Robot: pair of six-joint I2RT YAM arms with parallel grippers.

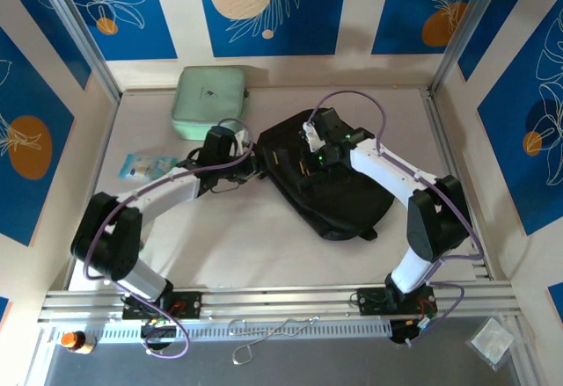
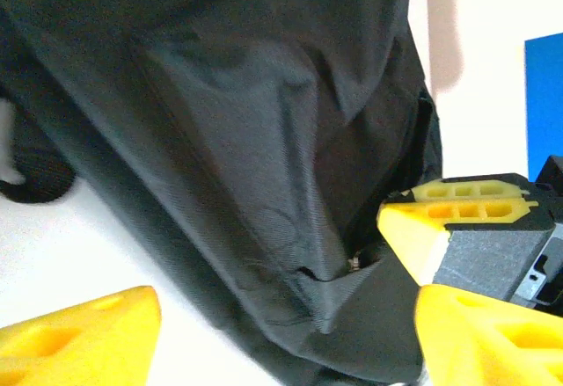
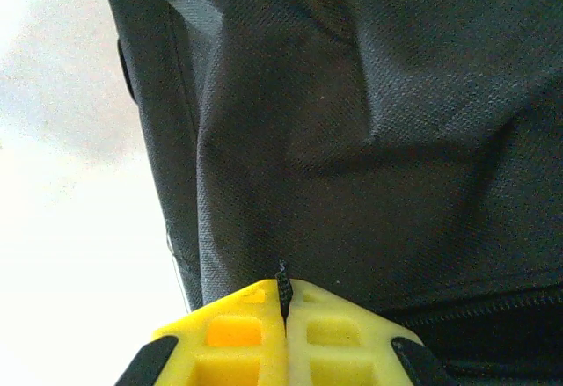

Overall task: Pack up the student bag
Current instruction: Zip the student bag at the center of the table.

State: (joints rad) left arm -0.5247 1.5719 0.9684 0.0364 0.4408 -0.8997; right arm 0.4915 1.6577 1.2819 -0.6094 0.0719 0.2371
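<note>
A: Where's the student bag point(image 1: 339, 193) sitting?
B: It's lying flat mid-counter point(image 1: 255, 254), with both arms reaching onto its far-left end. Also, the mint zip case point(image 1: 209, 100) is sitting close by at the back, left of centre. A small blue packet point(image 1: 145, 166) is lying near the left wall.
A: Right gripper point(image 3: 283, 320)?
B: Its jaws are clenching tight on a thin black sliver of the bag. Seam or zip tab, cannot tell which.
A: Left gripper point(image 2: 286, 342)?
B: Its jaws are standing wide apart, released, gripping nothing. It's hovering at the bag's left edge, with a fabric fold showing between its yellow fingers point(image 2: 84, 333). The right gripper's yellow tip is sitting just beside that fold.
</note>
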